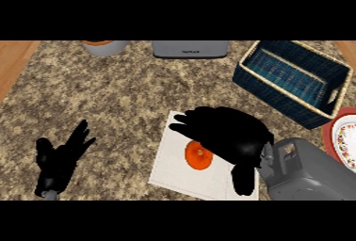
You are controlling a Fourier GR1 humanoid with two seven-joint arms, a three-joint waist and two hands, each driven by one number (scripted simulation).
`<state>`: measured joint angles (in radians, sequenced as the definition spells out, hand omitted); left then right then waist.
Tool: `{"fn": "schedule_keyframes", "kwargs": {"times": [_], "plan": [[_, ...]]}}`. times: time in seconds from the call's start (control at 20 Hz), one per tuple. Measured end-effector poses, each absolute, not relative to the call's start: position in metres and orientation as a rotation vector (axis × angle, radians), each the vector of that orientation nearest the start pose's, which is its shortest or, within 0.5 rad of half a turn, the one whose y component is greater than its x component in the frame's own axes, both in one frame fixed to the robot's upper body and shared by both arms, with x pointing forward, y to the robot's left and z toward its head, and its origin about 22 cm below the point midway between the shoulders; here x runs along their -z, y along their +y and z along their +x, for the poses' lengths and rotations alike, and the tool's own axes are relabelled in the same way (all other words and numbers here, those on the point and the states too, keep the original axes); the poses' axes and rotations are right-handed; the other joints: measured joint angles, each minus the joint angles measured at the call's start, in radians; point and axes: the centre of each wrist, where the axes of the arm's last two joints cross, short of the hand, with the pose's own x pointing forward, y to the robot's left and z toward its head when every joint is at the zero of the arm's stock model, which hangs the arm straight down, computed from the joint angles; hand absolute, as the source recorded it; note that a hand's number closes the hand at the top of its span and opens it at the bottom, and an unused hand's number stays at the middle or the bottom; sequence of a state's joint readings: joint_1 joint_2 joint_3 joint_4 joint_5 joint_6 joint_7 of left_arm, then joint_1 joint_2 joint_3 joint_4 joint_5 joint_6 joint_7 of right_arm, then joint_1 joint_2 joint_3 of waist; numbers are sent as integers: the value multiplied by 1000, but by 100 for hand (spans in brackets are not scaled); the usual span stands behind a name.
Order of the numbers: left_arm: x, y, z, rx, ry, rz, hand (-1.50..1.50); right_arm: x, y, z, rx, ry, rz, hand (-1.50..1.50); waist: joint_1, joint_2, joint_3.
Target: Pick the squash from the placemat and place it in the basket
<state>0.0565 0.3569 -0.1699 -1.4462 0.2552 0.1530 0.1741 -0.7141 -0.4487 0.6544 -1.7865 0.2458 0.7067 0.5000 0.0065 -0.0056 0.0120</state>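
An orange squash (199, 156) lies on a white placemat (172, 165) in the lower middle of the head view. My right hand (230, 134) hovers over it, fingers spread and pointing left, thumb hanging down at the right; it covers the squash's upper right part. I cannot see whether it touches the squash. The dark blue basket (292, 81) with a tan rim stands at the upper right, with nothing in it. My left hand (61, 157) rests open at the lower left, fingers up.
A grey toaster-like box (190, 48) and a grey pot (106, 47) stand at the counter's far edge. A patterned plate with a red rim (342, 141) sits at the right edge, just below the basket. Wooden strips border the speckled counter.
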Motion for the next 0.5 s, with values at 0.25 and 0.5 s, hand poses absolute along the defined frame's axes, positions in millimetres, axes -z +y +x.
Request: {"fn": "schedule_keyframes", "kwargs": {"times": [0.25, 0.5], "plan": [[23, 291, 221, 38, -1171, 136, 0, -159, -103, 273, -1912, -1320, -267, -150, 0, 0, -1], [26, 289, 221, 43, -1166, 134, 0, -144, -100, 279, -1903, -1330, -285, -150, 0, -1, 1]]}}
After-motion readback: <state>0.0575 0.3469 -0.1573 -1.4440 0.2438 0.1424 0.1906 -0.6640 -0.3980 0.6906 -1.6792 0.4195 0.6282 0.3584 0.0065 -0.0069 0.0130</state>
